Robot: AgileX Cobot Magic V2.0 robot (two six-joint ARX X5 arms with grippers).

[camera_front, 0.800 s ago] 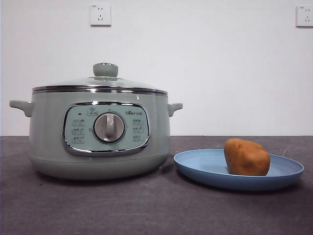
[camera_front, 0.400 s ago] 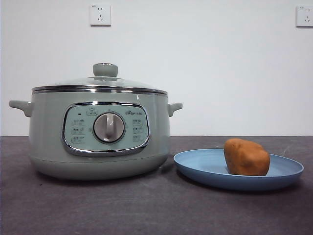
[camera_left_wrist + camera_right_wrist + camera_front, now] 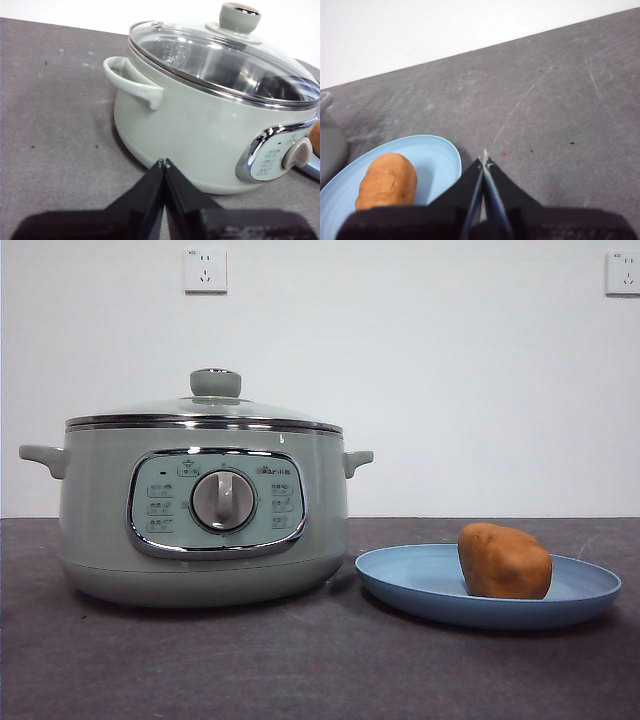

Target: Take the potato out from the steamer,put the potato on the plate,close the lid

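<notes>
The sage-green steamer [image 3: 200, 525] stands at the left of the table with the glass lid [image 3: 205, 410] closed on it. The orange-brown potato [image 3: 504, 561] lies on the light-blue plate [image 3: 400, 580] to the steamer's right. Neither arm shows in the front view. My left gripper [image 3: 164, 162] is shut and empty, just off the steamer's side [image 3: 200, 130] below one handle; the lid [image 3: 225, 60] sits on the rim. My right gripper [image 3: 484, 160] is shut and empty over bare table beside the plate [image 3: 435, 160] holding the potato [image 3: 387, 181].
The table top [image 3: 320, 670] is dark grey. A white wall with two sockets [image 3: 205, 270] stands behind it. The steamer's control panel and grey dial [image 3: 223, 500] face the front camera.
</notes>
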